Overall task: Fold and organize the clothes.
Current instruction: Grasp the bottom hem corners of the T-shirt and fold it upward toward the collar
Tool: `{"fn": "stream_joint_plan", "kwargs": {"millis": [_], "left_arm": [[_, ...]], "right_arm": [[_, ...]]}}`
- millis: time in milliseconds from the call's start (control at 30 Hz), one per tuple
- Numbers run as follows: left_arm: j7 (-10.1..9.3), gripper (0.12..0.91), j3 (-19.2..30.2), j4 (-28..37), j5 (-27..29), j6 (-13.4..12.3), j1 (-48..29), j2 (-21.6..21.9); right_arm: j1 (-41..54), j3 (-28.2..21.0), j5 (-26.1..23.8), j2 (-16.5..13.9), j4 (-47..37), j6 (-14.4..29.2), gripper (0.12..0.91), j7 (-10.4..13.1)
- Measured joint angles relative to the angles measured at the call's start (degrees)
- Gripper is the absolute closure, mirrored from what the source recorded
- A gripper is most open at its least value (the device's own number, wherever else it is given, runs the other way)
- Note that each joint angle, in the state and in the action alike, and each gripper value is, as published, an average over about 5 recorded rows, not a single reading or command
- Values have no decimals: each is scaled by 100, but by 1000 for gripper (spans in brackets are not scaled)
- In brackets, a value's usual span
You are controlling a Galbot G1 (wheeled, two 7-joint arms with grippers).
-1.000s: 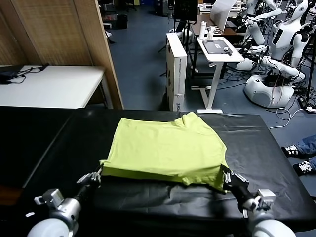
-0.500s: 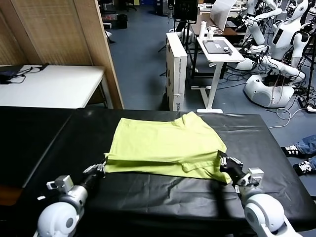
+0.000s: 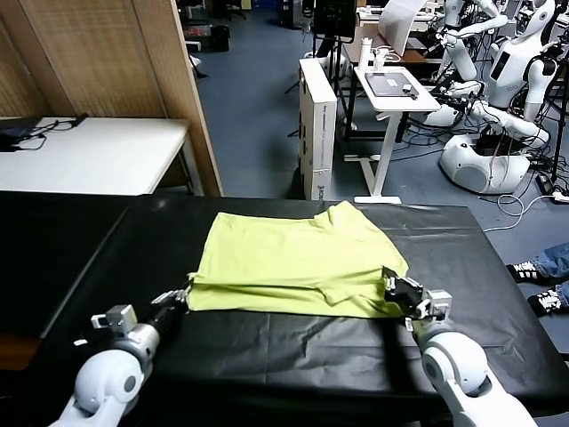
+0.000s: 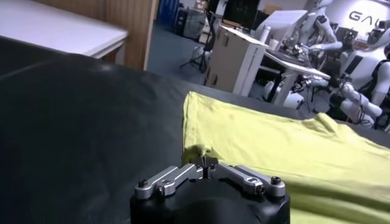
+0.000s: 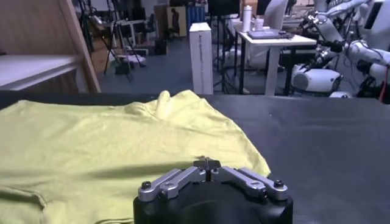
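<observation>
T-shirt (image 3: 298, 262), lime yellow-green with its plain side up, lies spread across the middle of the black counter (image 3: 89, 258), its near hem doubled back over the body in a low fold. No container holds it; it rests straight on the counter cloth.

At the left near corner, the left gripper (image 3: 182, 294) reaches forward low from the near edge, arm angled in towards the shirt, its fingers (image 4: 206, 163) pinched tight on the cloth of that corner, which bunches just ahead of them in the left wrist view.

At the right near corner, the right gripper (image 3: 391, 284) comes in the same way, wrist low over the counter, fingers (image 5: 207, 162) narrowed on the shirt's edge, with the cloth (image 5: 109, 146) stretching away in front of it.

Beyond the counter stand a white table (image 3: 89, 156), a white box (image 3: 318, 124) and other robots (image 3: 498, 80).
</observation>
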Motion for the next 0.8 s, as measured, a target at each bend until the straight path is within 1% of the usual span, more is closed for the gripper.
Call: {"fn": "stream_joint_plan", "kwargs": {"millis": [300, 433, 500, 533, 600, 633, 667, 733, 767, 800], "left_arm": [[-4, 883, 228, 183, 25, 11, -337, 137], [-8, 883, 313, 250, 24, 20, -483, 172], [-8, 883, 338, 285, 24, 25, -527, 175], [-8, 883, 347, 303, 27, 30, -543, 174], [-9, 874, 358, 332, 34, 39, -569, 169], [-12, 865, 360, 340, 38, 43, -577, 163], [-15, 837, 359, 345, 41, 44, -580, 157], [-24, 744, 343, 335, 42, 45, -571, 144], [-31, 687, 328, 319, 42, 48, -557, 137], [-39, 611, 310, 298, 41, 53, -539, 132]], "right_arm": [[24, 35, 2, 22, -56, -1, 885, 4], [25, 48, 10, 37, -49, -25, 884, -50], [-6, 80, 15, 25, -6, -43, 853, -108], [-29, 102, 16, 14, 23, -51, 819, -139], [-82, 145, 26, -19, 91, -77, 714, -192], [-111, 166, 38, -39, 131, -100, 657, -219], [-142, 187, 54, -61, 178, -129, 581, -249], [-226, 243, 99, -123, 299, -200, 468, -307], [-279, 277, 120, -163, 372, -235, 392, -332], [-342, 317, 137, -212, 449, -264, 335, -354]]}}
